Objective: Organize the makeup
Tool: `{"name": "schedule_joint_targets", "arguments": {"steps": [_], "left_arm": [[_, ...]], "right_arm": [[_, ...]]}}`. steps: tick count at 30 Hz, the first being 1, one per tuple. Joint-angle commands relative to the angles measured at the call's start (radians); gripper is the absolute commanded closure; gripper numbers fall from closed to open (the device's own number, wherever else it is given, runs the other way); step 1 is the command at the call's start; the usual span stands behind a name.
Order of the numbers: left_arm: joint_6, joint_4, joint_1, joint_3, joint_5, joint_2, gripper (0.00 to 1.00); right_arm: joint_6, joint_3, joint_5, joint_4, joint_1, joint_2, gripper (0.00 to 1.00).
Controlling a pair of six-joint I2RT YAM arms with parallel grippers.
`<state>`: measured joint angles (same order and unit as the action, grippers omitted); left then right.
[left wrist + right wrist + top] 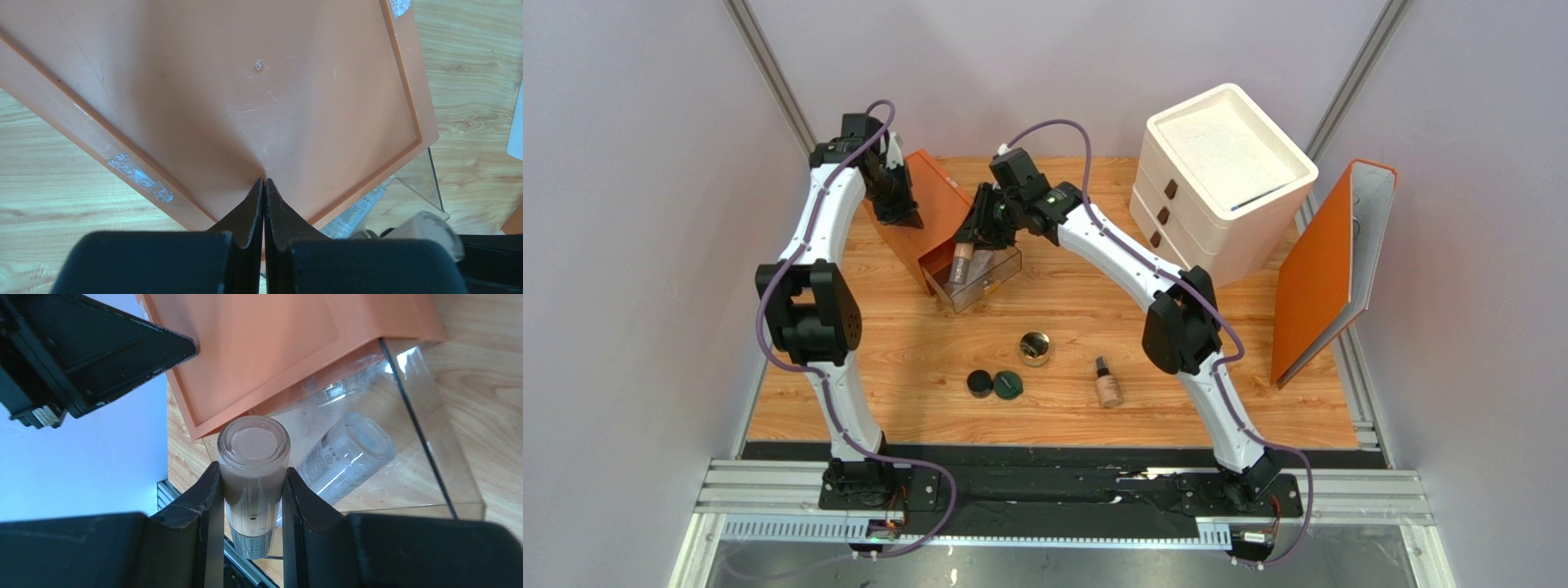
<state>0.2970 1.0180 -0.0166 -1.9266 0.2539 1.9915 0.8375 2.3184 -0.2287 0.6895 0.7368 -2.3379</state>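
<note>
My right gripper is shut on a beige little bottle, holding it over the clear drawer that sticks out of the orange drawer box. A clear bottle lies inside that drawer. My left gripper is shut, its tips resting on the orange box top. On the table in front stand a gold-rimmed jar, a black compact, a dark green compact and one more beige bottle, lying down.
A white drawer unit stands at the back right. An orange panel leans upright at the right edge of the table. The left arm's gripper shows beside the orange box in the right wrist view.
</note>
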Motion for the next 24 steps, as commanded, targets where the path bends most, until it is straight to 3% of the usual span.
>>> {"name": "schedule_joint_targets", "arguments": {"steps": [1,2,4,7,13,16,19,24], "left_arm": [[-0.024,0.067,-0.005,0.015,-0.041,0.026,1.0],[-0.024,0.067,-0.005,0.017,-0.042,0.027,1.0],[-0.024,0.067,-0.005,0.018,-0.041,0.027,1.0],[-0.025,0.068,-0.005,0.018,-0.042,0.027,1.0],[-0.024,0.065,-0.005,0.015,-0.039,0.026,1.0],[-0.024,0.067,-0.006,0.012,-0.035,0.027,1.0],[-0.025,0.067,-0.006,0.011,-0.035,0.027,1.0],[-0.032,0.063,-0.006,0.012,-0.039,0.03,1.0]], "right_arm": [[0.044,0.026,-0.057,-0.073,-0.001,0.008,0.74],[0.045,0.021,-0.064,-0.074,-0.001,0.006,0.57],[0.04,0.016,-0.055,-0.071,-0.001,0.015,0.44],[0.017,0.021,-0.032,-0.076,-0.001,0.035,0.14],[-0.049,0.021,0.032,-0.059,-0.007,0.109,0.12],[-0.173,-0.002,0.118,0.055,-0.008,0.184,0.12],[-0.311,-0.111,0.21,0.164,-0.008,0.291,0.12],[-0.466,-0.46,0.367,0.301,-0.016,0.484,0.09]]}}
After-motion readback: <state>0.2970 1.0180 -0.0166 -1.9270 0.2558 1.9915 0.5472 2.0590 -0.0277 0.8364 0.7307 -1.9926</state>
